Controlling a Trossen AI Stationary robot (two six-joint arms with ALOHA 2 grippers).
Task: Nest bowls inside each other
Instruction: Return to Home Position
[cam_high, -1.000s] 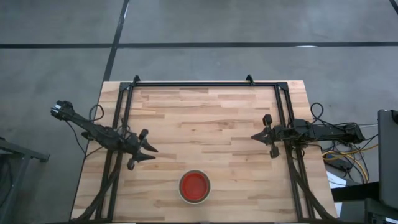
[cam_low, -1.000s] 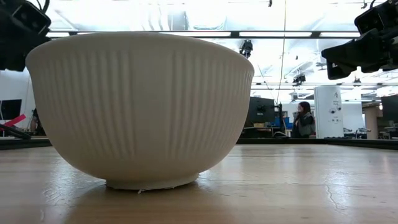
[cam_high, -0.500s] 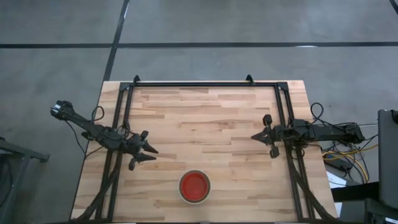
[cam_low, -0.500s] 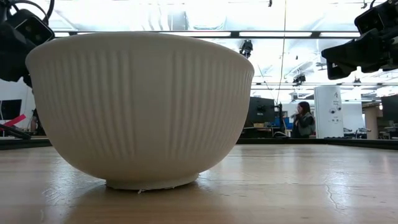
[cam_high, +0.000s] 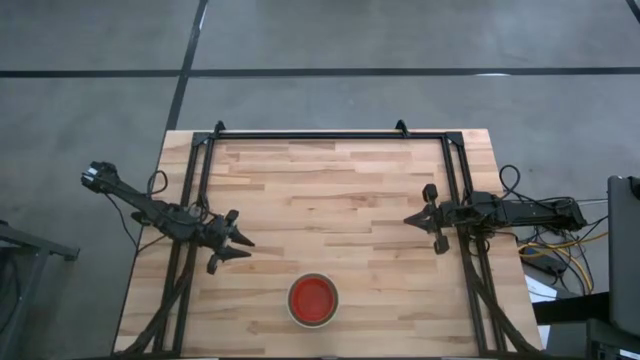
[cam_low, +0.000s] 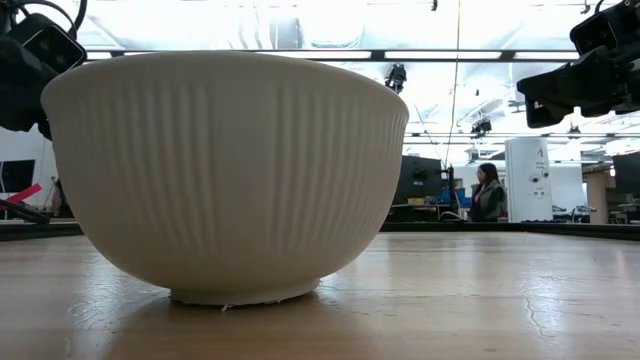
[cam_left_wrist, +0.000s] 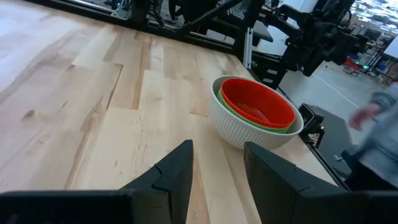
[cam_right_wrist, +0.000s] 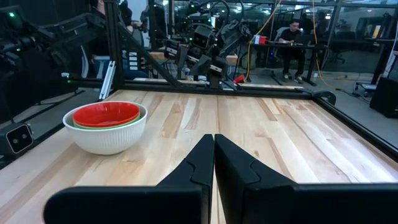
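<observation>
- The ribbed white plastic bowl (cam_low: 225, 170) sits at the wooden table's (cam_high: 330, 180) near edge, holding a green plastic bowl (cam_right_wrist: 121, 126) with a round red plastic bowl (cam_high: 313, 299) on top; nesting looks finished.
- The left gripper (cam_left_wrist: 217, 146), fingers apart, and the right gripper (cam_right_wrist: 213, 138), fingers together, hang at either side, well clear.

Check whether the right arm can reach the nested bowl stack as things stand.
Probably yes. The right gripper, shut, hangs over the right side of the table; only bare wood lies between it and the bowl stack near the front edge. The left gripper sits clear, on the other side.
</observation>
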